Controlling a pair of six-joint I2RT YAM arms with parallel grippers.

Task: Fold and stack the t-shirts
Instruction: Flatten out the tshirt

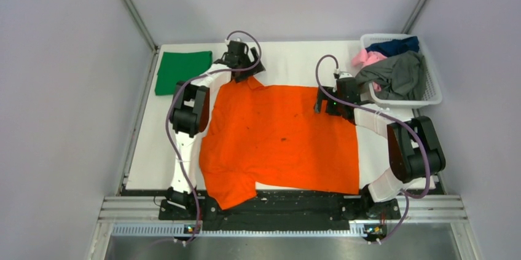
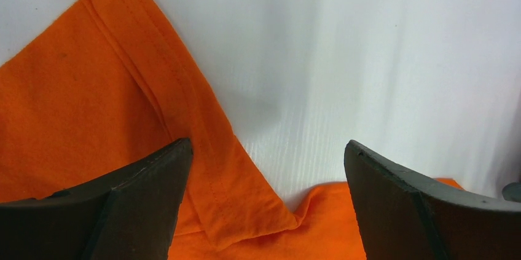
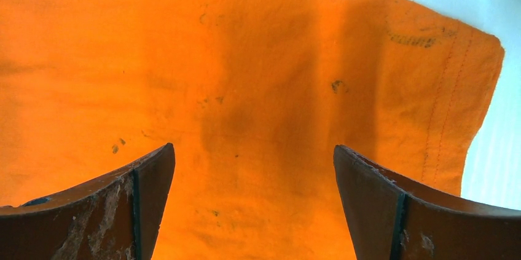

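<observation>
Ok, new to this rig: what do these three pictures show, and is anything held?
The wide picture looks down on two robot arms at the near edge of a white table. The other two come from wrist cameras; the dark wedges are each hand's fingers. A bright orange cloth t-shirt lies spread on it, a folded green t-shirt far left, and a white plastic lattice basket far right holds grey, pink and navy clothes. The left hand and right hand are open over the orange shirt's far edge, holding nothing.

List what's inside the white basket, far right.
A crumpled grey t-shirt on top, a pink one and a navy one toward the far side, all in the white basket. Anything beneath them is covered.
</observation>
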